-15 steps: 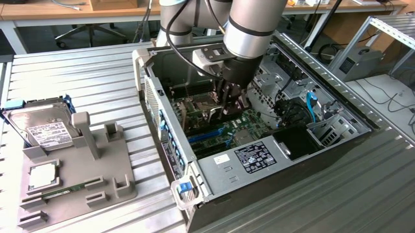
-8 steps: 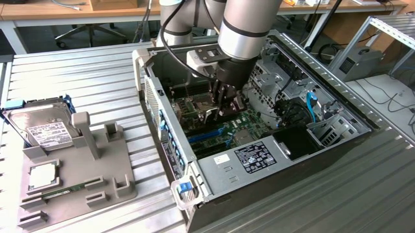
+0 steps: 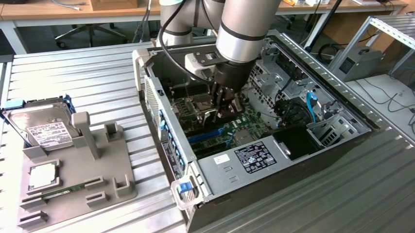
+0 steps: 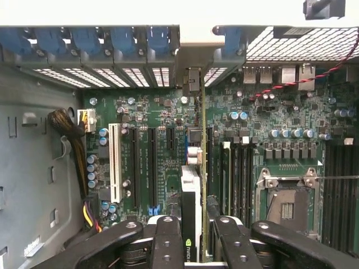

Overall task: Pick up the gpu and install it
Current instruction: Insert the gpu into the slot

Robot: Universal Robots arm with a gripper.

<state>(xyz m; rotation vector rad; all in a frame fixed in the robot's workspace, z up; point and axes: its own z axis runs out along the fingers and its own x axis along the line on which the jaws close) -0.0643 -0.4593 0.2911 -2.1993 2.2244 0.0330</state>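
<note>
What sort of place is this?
Likely a robotics lab or workshop: a grey robot arm reaches into an open grey computer case on a ribbed metal table, wooden desks behind.

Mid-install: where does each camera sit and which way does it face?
Exterior view: high off the arm, angled down at the open case on the slatted table; the arm reaches inside.
Wrist view: on the wrist, facing the motherboard; the fingers grip the gpu edge-on.
Both show the motherboard and the fingers.
</note>
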